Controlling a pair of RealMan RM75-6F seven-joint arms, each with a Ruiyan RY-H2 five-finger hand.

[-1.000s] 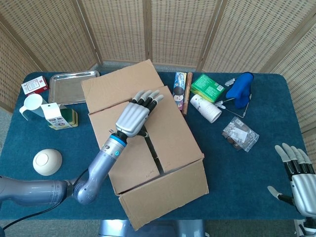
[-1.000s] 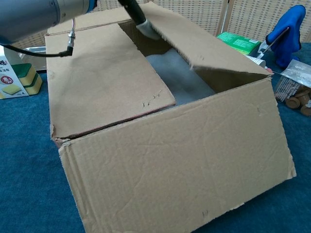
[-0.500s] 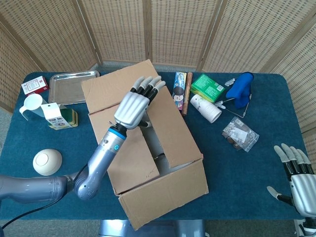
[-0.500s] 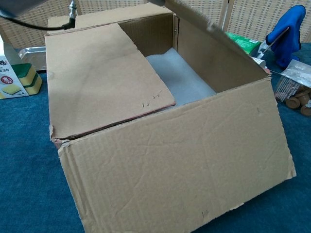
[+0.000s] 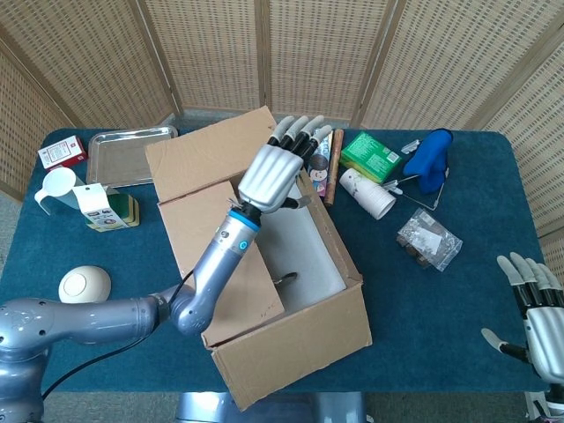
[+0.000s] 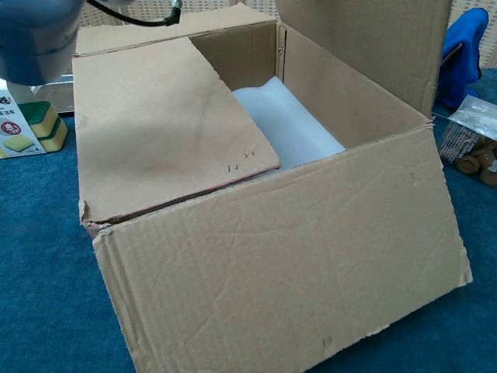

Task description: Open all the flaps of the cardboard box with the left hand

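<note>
The cardboard box [image 5: 291, 344] stands mid-table. My left hand [image 5: 277, 169] is over its far right corner, fingers straight and apart, near the right flap [image 6: 365, 39], which stands upright. It grips nothing. The left flap [image 6: 155, 124] lies flat over half the opening. The back flap [image 5: 211, 145] is folded out, and the front flap [image 6: 287, 264] hangs forward. White foam [image 6: 287, 124] shows inside. My right hand [image 5: 536, 304] hovers empty at the table's near right corner, fingers spread.
Left of the box are a steel tray [image 5: 132, 154], a red packet [image 5: 62, 155], a white scoop [image 5: 55, 187], a sponge carton [image 5: 101, 207] and a cream bowl [image 5: 85, 288]. To the right lie a green box [image 5: 370, 156], a paper cup [image 5: 368, 194], a blue glove [image 5: 429, 159] and a clear bag [image 5: 428, 238].
My left hand has swept right and away from me, lifting the right flap from lying closed to standing upright. The foam inside has come into view. The right hand has barely moved.
</note>
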